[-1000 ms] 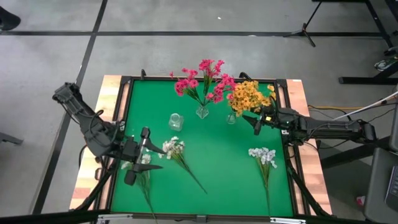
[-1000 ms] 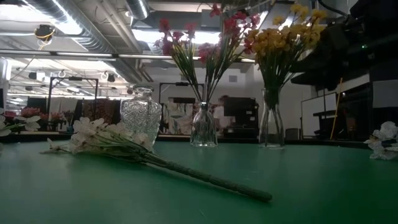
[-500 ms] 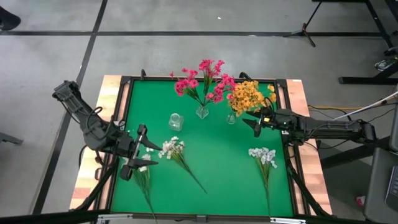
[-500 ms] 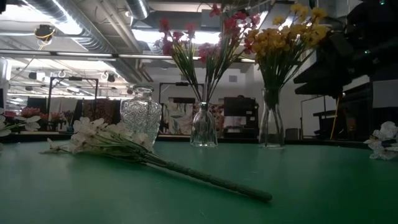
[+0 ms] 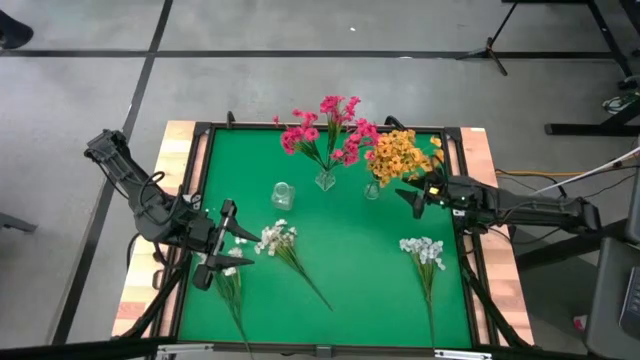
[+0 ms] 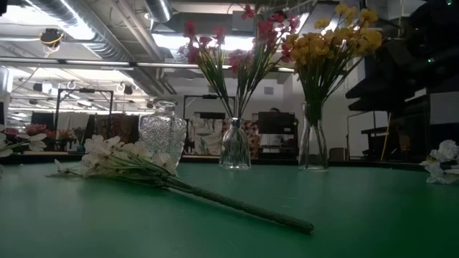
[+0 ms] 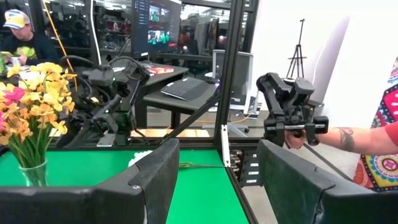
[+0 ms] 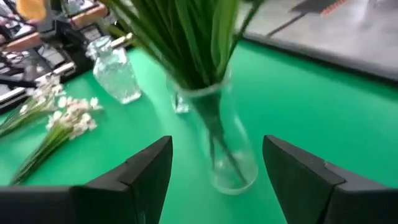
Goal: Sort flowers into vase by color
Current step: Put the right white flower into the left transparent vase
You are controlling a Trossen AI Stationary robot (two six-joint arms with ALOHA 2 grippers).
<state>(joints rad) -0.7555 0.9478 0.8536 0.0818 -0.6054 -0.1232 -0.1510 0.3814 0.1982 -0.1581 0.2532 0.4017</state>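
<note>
Standing on the green table (image 5: 340, 250), at its far side, are three glass vases: one vase (image 5: 325, 181) holds the pink flowers (image 5: 325, 125), a second vase (image 5: 372, 189) just beside it holds the yellow-orange flowers (image 5: 400, 153), and an empty vase (image 5: 283, 195) stands a little apart from them toward the left. Three white flowers lie flat on the table: one white sprig (image 5: 285, 247) near the middle with its stem pointing to the near edge, another white sprig (image 5: 424, 257) on the right side, and a third white sprig (image 5: 228, 280) at the left side, partly under the left arm. The left gripper (image 5: 222, 248) hangs over this third sprig with its fingers (image 7: 155, 174) apart and nothing between them. The right gripper (image 5: 413, 196) is just beside the vase with the yellow-orange flowers, near the stems; its fingers (image 8: 152, 165) are also apart and empty, and the right wrist view shows the glass vase directly ahead between them. In the left wrist view a person's arm (image 7: 348, 138) shows in the room beyond the table.
</note>
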